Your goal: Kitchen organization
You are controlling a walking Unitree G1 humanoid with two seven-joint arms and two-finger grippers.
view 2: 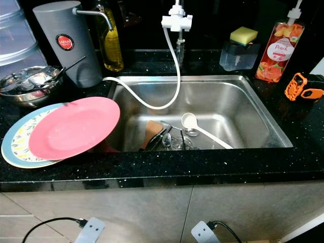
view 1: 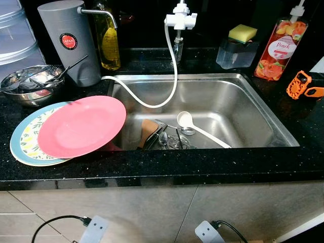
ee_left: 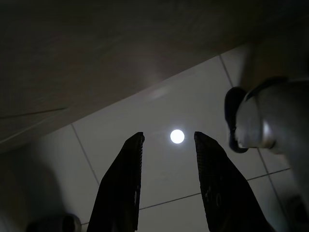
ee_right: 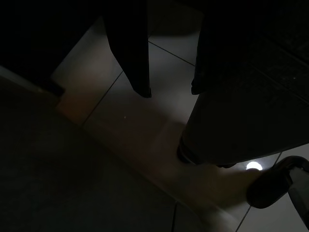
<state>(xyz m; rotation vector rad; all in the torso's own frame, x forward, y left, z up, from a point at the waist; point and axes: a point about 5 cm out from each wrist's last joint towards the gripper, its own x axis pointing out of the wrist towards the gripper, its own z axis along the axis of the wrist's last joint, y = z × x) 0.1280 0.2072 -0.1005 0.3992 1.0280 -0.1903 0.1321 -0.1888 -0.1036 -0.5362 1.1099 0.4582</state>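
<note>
A pink plate is lying on top of a patterned plate on the black counter, its rim jutting over the left wall of the steel sink, probably stacked there while waiting for washing or putting away. In the sink a white ladle is resting with its bowl up beside a heap of metal cutlery and a brown utensil, gathered at the near wall. A white hose is hanging from the tap and curving into the basin. Behind, a grey dispenser, an oil bottle, a sponge and a peach soap bottle are standing along the back edge, and a steel bowl is holding utensils. Both arms are hanging idle over floor tiles: the left gripper is showing its fingers apart and empty, and the right gripper likewise.
</note>
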